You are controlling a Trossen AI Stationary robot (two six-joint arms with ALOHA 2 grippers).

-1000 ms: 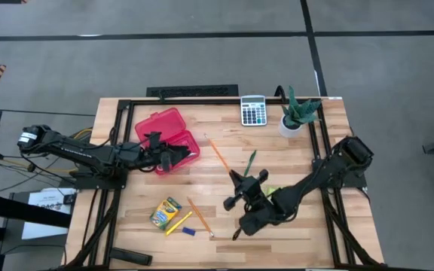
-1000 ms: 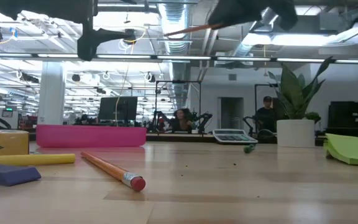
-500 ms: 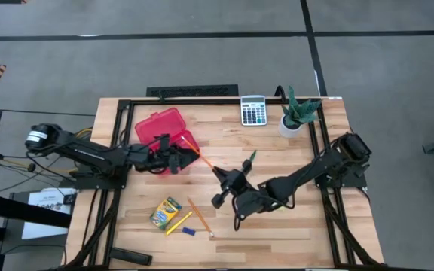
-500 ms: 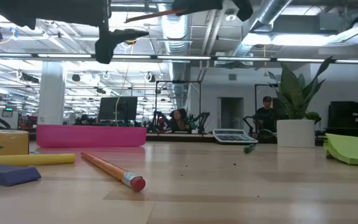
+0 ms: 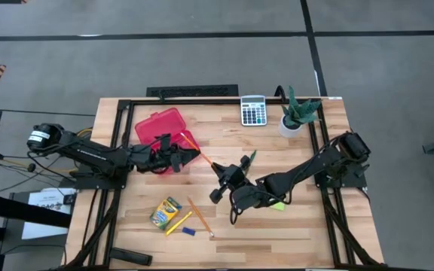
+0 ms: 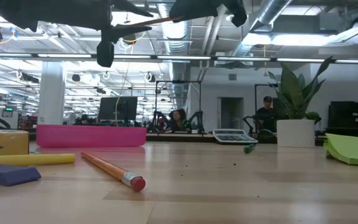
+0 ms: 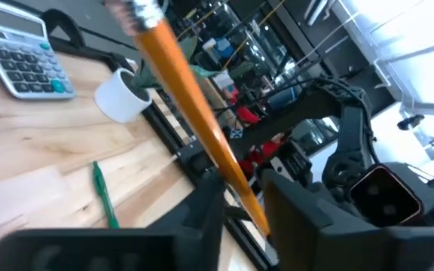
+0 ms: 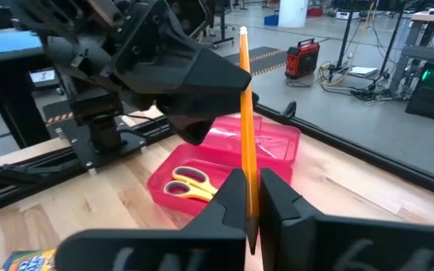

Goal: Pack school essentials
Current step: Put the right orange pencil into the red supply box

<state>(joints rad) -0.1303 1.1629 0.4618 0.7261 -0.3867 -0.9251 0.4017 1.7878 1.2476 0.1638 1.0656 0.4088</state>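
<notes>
Now, with our right gripper point(image 5: 215, 175) clenched on the orange pencil point(image 5: 199, 153) in the air beside the red case point(image 5: 159, 129), our left gripper point(image 5: 184, 156) should clamp firmly before we release.

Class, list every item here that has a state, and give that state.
red case: open, lid back.
scissors: lying in the case.
held pencil: in the air, between both arms.
right end effector: shut on held pencil.
left end effector: closing on held pencil.
second pencil: lying flat, untouched.
</notes>
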